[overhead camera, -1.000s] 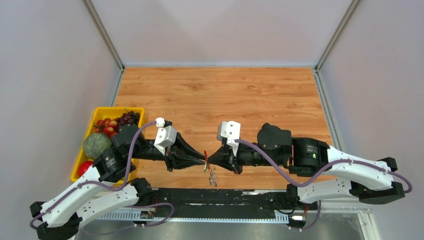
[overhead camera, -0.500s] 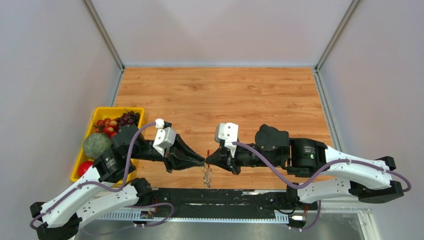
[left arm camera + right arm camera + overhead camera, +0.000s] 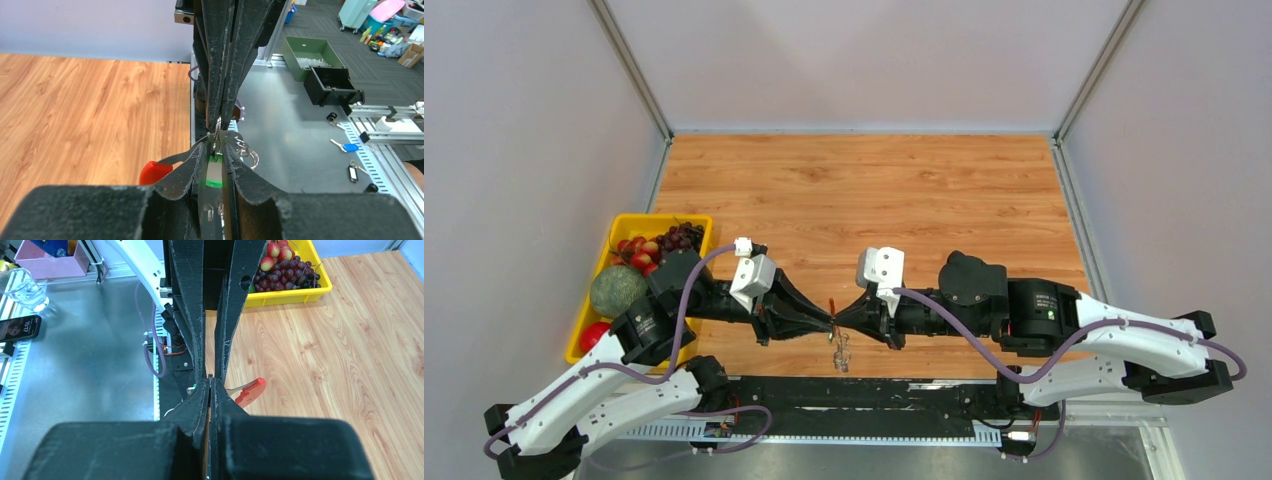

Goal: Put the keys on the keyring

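Observation:
My left gripper [image 3: 828, 323] and right gripper [image 3: 840, 321] meet tip to tip above the table's near edge. In the left wrist view my left gripper [image 3: 216, 150] is shut on the keys [image 3: 215, 172], a small silvery piece with a green head between the pads. My right gripper [image 3: 210, 382] is shut on the keyring; its red part [image 3: 250, 390] sticks out to the side and also shows in the left wrist view [image 3: 155, 172]. Silvery rings [image 3: 248, 154] hang beside the tips, and the silvery bundle [image 3: 841, 350] dangles below them.
A yellow bin [image 3: 624, 228] with grapes, strawberries and a melon stands at the table's left edge, behind the left arm. A black rail [image 3: 854, 392] runs along the near edge below the grippers. The wooden table [image 3: 864, 190] stretches away behind.
The right gripper has hardly moved, still up against the left gripper's tip. The dangling bundle has swung slightly left.

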Controlling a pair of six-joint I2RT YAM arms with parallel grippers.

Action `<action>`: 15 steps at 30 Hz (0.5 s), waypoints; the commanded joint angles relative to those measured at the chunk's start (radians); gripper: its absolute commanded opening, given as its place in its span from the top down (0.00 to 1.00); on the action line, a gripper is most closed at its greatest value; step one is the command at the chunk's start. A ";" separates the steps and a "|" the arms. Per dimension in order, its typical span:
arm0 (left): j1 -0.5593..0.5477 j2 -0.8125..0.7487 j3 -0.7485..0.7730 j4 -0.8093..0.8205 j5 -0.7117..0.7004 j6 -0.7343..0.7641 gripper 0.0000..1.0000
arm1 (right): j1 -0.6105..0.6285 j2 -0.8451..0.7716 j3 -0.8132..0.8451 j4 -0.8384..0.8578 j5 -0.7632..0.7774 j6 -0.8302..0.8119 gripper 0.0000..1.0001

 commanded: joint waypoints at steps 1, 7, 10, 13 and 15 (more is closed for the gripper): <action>-0.004 -0.006 0.000 0.020 0.014 -0.005 0.76 | 0.016 -0.046 0.001 0.108 0.027 -0.030 1.00; -0.004 -0.006 0.005 0.018 0.015 -0.004 0.78 | 0.039 -0.062 -0.015 0.141 0.029 -0.049 1.00; -0.003 -0.003 0.005 0.020 0.018 -0.005 0.79 | 0.051 -0.084 -0.042 0.184 0.023 -0.067 1.00; -0.003 -0.002 0.005 0.022 0.022 -0.006 0.79 | 0.060 -0.107 -0.079 0.238 0.012 -0.083 1.00; -0.003 0.001 0.006 0.025 0.027 -0.007 0.79 | 0.062 -0.117 -0.097 0.270 0.010 -0.093 1.00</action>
